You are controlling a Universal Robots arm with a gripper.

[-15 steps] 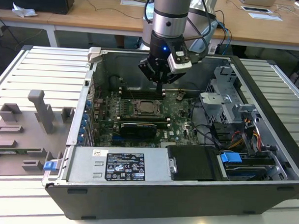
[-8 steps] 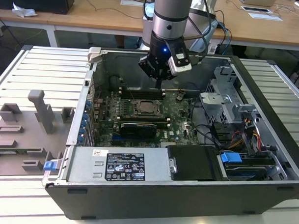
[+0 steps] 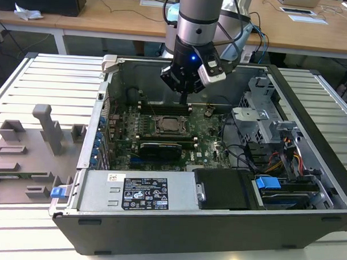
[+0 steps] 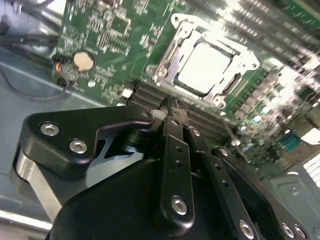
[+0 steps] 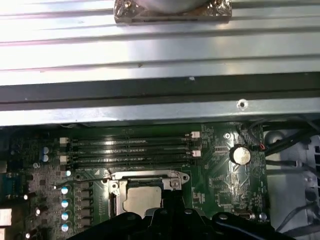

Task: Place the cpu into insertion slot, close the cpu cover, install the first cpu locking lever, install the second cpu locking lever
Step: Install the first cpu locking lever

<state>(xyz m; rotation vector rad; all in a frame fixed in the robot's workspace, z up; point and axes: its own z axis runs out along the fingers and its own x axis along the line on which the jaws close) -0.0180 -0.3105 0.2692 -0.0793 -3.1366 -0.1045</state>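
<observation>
Gripper [image 4: 167, 104]: black fingers pressed together to a narrow point with nothing pinched between them. This closed shape suits pushing or hooking a small part more than carrying one.
Computer case [image 3: 176, 227]: lies on its side with the panel off, so the board faces up and the arm can come straight down into it. In the exterior view the jaws hang inside the opening.
Motherboard [image 4: 110, 40]: green and flat on the case floor, spreading out beneath and ahead of the jaw tips.
Memory slots [image 5: 130, 150]: long dark rows directly under the jaw tips. Whether the tips touch them cannot be told.
Socket [image 4: 161, 71]: silver-rimmed square just beyond the jaw tips, past the memory slots.
Cover [image 4: 200, 29]: thin silver frame lying flat on the socket. It looks to be down, and its cut-out leaves the middle bare.
Chip [image 4: 207, 67]: pale silver square seated level inside the socket, showing through the cover's cut-out a little ahead of the jaw tips. Its placing looks done.
Locking levers: too thin to make out, so their position cannot be told.
Coin battery [image 4: 83, 60]: small round disc on the board, well off to one side of the jaws.
</observation>
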